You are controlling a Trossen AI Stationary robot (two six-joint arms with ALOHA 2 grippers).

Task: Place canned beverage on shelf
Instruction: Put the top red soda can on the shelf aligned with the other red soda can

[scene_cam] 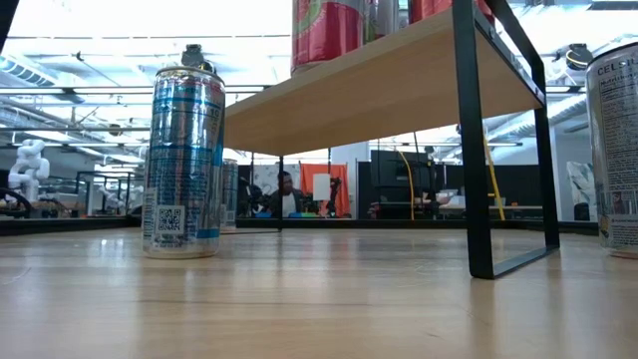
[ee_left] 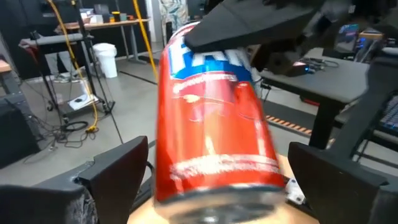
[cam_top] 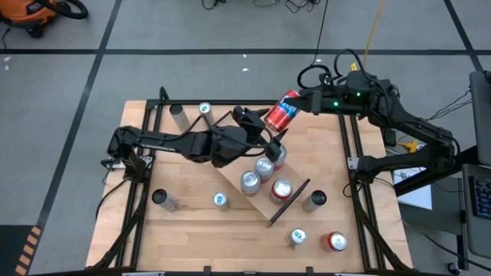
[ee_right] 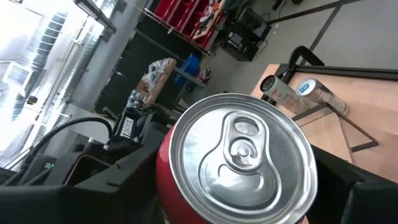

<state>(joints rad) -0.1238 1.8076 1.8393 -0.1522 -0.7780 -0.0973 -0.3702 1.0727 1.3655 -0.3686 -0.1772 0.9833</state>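
A: Status of the right tool (cam_top: 295,102)?
B: Closed on a red and blue can (cam_top: 281,112), carried tilted in the air above the far side of the table (cam_top: 192,238). Its wrist view looks straight onto the can's silver lid (ee_right: 242,158).

A: Left tool (cam_top: 270,140)?
B: Fingers spread wide, holding nothing. It sits just beside the held can; in its wrist view the can (ee_left: 214,124) stands between the two dark fingers (ee_left: 115,171) without touching them.

A: Shelf position?
B: The shelf (cam_top: 257,165) stands diagonally near the table's middle, light-wood board, black rail (cam_top: 289,202) at the near end. Four cans on it. The held can is just beyond the shelf's far end.

A: Elsewhere on the table?
B: Several loose cans, among them a red one (cam_top: 334,242) near the front right corner.
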